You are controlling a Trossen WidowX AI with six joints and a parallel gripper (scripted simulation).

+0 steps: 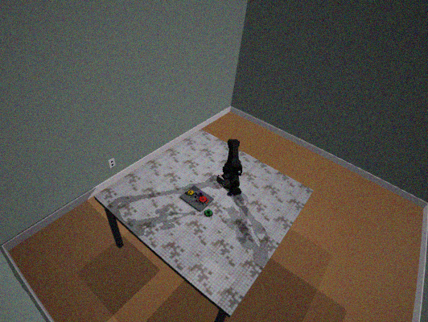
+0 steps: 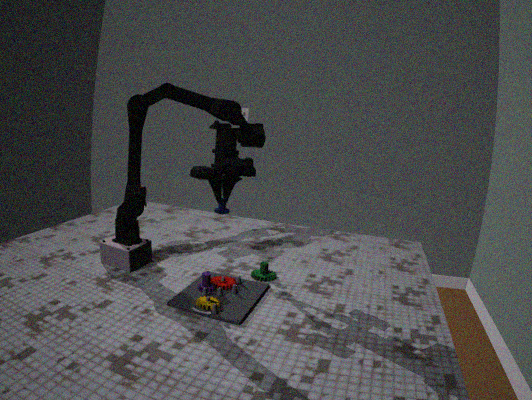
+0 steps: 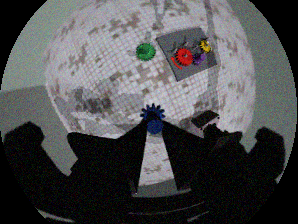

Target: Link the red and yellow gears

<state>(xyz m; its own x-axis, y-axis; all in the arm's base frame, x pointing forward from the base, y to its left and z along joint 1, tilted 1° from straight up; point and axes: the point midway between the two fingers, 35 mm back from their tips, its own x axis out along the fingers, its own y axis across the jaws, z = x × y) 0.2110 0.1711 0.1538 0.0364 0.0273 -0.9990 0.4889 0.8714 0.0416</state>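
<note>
- Top: set high and far off, facing steeply down; whole surface (image 1: 189, 249), room corner.
- Exterior: low, nearer, beyond the board (image 1: 187, 200) (image 2: 240, 312) (image 3: 171, 45) from the arm base (image 2: 117, 257), facing slightly down across the surface; base at left.
- Wrist: closest to the gripper (image 2: 222, 205) (image 3: 154, 124), looking past its fingers; board at far right.
- Top and exterior share the entire arm (image 1: 233, 161) (image 2: 134, 150) and board.
</note>
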